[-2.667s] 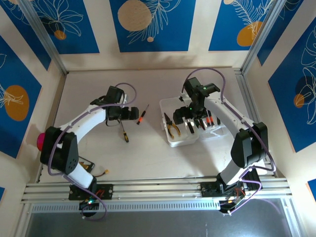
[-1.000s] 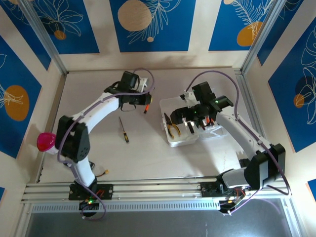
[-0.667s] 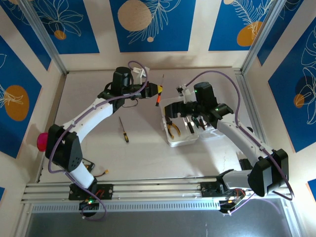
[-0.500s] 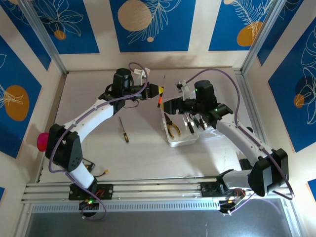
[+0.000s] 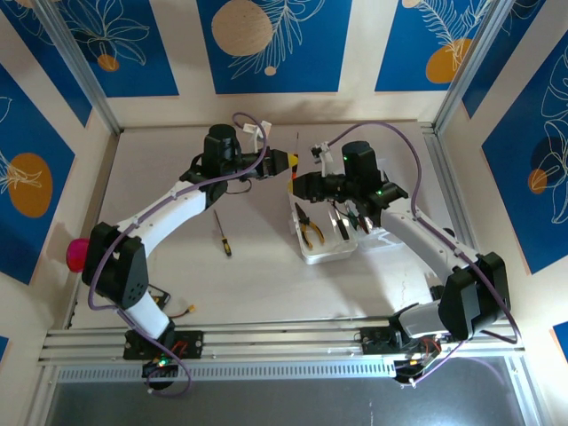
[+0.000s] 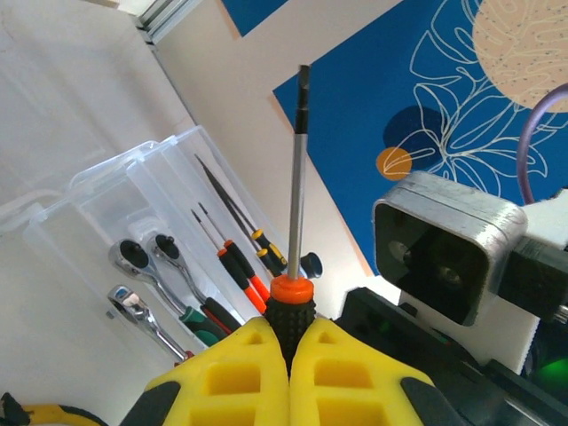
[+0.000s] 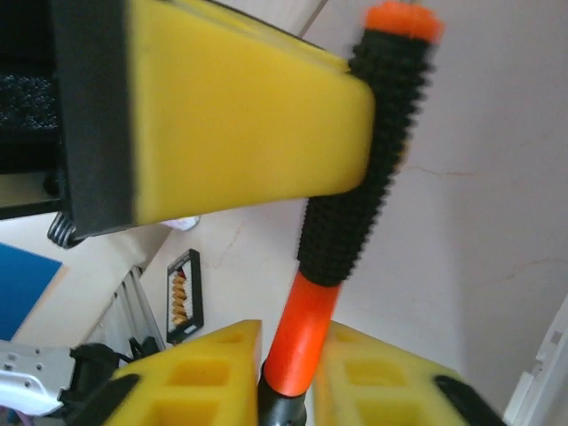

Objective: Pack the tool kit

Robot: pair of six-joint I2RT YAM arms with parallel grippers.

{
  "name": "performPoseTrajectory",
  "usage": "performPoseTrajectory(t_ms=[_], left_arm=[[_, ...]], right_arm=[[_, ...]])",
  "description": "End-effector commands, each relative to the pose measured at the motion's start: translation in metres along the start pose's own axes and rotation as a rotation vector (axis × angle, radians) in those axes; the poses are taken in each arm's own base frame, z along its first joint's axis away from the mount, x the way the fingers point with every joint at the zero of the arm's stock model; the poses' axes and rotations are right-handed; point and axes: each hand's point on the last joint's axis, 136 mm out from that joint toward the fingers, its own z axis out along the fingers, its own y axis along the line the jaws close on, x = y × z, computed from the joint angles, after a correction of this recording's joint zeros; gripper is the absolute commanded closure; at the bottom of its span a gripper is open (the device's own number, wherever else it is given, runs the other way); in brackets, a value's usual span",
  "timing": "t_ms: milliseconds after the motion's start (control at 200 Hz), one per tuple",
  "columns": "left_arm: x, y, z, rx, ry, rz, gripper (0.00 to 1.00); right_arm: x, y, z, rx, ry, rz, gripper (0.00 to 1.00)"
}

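The right gripper [image 7: 288, 364] is just closing on the orange end of the screwdriver [image 6: 297, 177], which the left gripper [image 6: 288, 351] still clenches above the open case [image 5: 312, 255], so the handover looks ready.

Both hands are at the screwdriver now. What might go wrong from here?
The left hand clamps the screwdriver and the right hand is closing on it; moving either arm before one releases would strain both. The right hand will hold only the narrow orange end, so the tool may pivot or slip once freed. A drop could land beside the clear case, not in it.
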Motion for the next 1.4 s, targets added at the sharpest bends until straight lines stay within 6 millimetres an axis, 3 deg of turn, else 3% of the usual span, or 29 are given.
performPoseTrajectory(t_ms=[0, 65, 105, 245, 370, 540, 685, 780, 925, 1081, 1201, 1391], left_arm=[[0.006, -0.013, 0.002, 0.046, 0.020, 0.015, 1.00], [0.007, -0.012, 0.002, 0.041, 0.024, 0.017, 1.00], [0.008, -0.012, 0.001, 0.036, 0.027, 0.021, 1.00], [0.006, -0.007, -0.007, -0.037, 0.025, 0.058, 0.34], [-0.005, 0.012, -0.036, -0.213, -0.005, 0.116, 0.00], [-0.009, 0.065, -0.097, -0.599, -0.008, 0.164, 0.00], [0.016, 0.124, -0.150, -0.920, 0.069, 0.126, 0.00], [0.037, 0.153, -0.168, -1.018, 0.114, 0.077, 0.00], [0.069, 0.184, -0.173, -1.059, 0.180, 0.011, 0.00], [0.092, 0.212, -0.173, -1.090, 0.236, -0.041, 0.00], [0.095, 0.217, -0.170, -1.082, 0.244, -0.050, 0.00], [0.095, 0.219, -0.168, -1.078, 0.246, -0.051, 0.00]], right_arm=[[-0.010, 0.013, -0.003, -0.032, -0.016, -0.035, 0.90], [-0.011, 0.014, -0.005, -0.028, -0.018, -0.037, 1.00], [-0.010, 0.014, -0.007, -0.024, -0.015, -0.039, 1.00], [-0.007, 0.007, -0.022, 0.030, -0.001, -0.034, 1.00], [0.004, -0.017, -0.048, 0.155, 0.070, 0.031, 1.00], [0.036, -0.069, -0.092, 0.480, 0.246, 0.091, 1.00], [0.061, -0.117, -0.137, 0.751, 0.351, 0.146, 1.00], [0.066, -0.135, -0.157, 0.858, 0.374, 0.157, 1.00], [0.071, -0.151, -0.172, 0.960, 0.423, 0.152, 1.00], [0.080, -0.159, -0.167, 0.955, 0.467, 0.170, 1.00], [0.089, -0.165, -0.163, 0.952, 0.494, 0.184, 1.00], [0.097, -0.171, -0.153, 0.924, 0.513, 0.197, 0.92]])
